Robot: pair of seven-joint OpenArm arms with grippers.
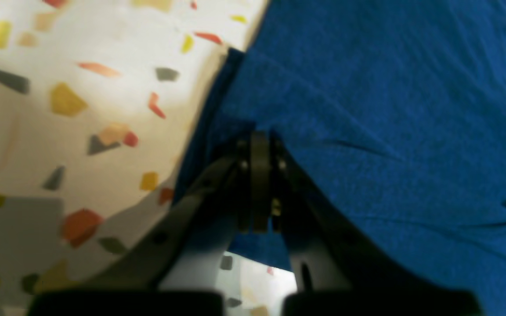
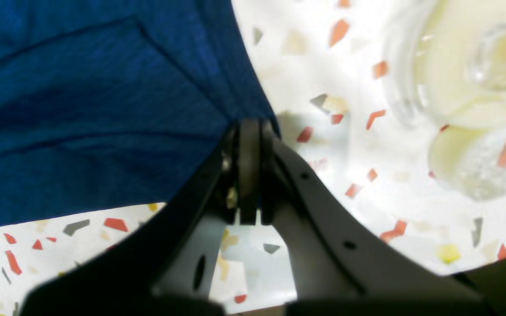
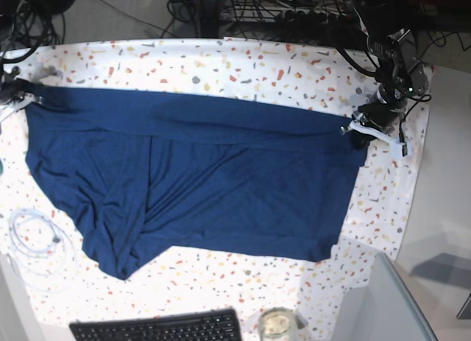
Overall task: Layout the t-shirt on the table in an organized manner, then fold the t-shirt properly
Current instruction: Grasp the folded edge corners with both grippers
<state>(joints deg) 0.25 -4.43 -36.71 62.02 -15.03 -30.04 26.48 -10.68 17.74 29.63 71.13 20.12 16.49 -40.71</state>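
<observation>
The shirt (image 3: 199, 186) lies spread across the middle of the tabletop (image 3: 243, 65), stretched between the two arms. The left claw (image 1: 259, 142) is clamped on the edge at 3 o'clock in the base view, and the right claw (image 2: 248, 129) is clamped on the edge at 9 o'clock. Laying out looks partly done: the top edge runs fairly straight, but a band along it is doubled over and the part toward 7 o'clock is bunched and creased. No fold proper seems made yet.

The right claw is almost cut off at the base view's edge. Both wrist views are blurred, so how much cloth each pinch takes is unclear. Sleeves and collar cannot be made out.
</observation>
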